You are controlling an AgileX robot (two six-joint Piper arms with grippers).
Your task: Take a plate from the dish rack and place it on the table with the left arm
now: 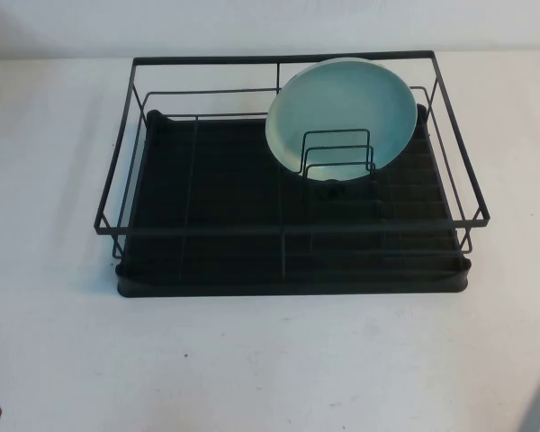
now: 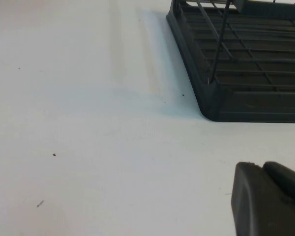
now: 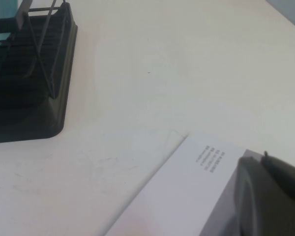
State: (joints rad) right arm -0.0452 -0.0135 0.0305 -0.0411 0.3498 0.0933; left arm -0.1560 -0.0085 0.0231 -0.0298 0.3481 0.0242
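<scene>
A: So, from the high camera, where does the job stand?

B: Not started, I'd judge. The round pale turquoise plate (image 1: pixel 342 112) stands on edge in the small wire holder (image 1: pixel 337 155), leaning toward the far right corner of the large black wire-frame dish rack (image 1: pixel 288 229). The plain white tabletop (image 1: pixel 252 369) around the rack carries no plate. Only a dark sliver shows at the near left corner, probably the left arm, and a grey one at the near right, probably the edge of a sheet.

A: And the left wrist camera?

B: It shows a near corner of the rack's ribbed tray (image 2: pixel 236 93) and bare tabletop. The left claw (image 2: pixel 268 199) is a dark tip low in the picture, apart from the rack and above the tabletop; it is pressed together.

A: The right wrist camera?

B: The right claw (image 3: pixel 270 196) sits over a white printed sheet (image 3: pixel 187 196), well apart from the rack. It is pressed together too. Reaching, grasping, lifting and setting down all remain.
</scene>
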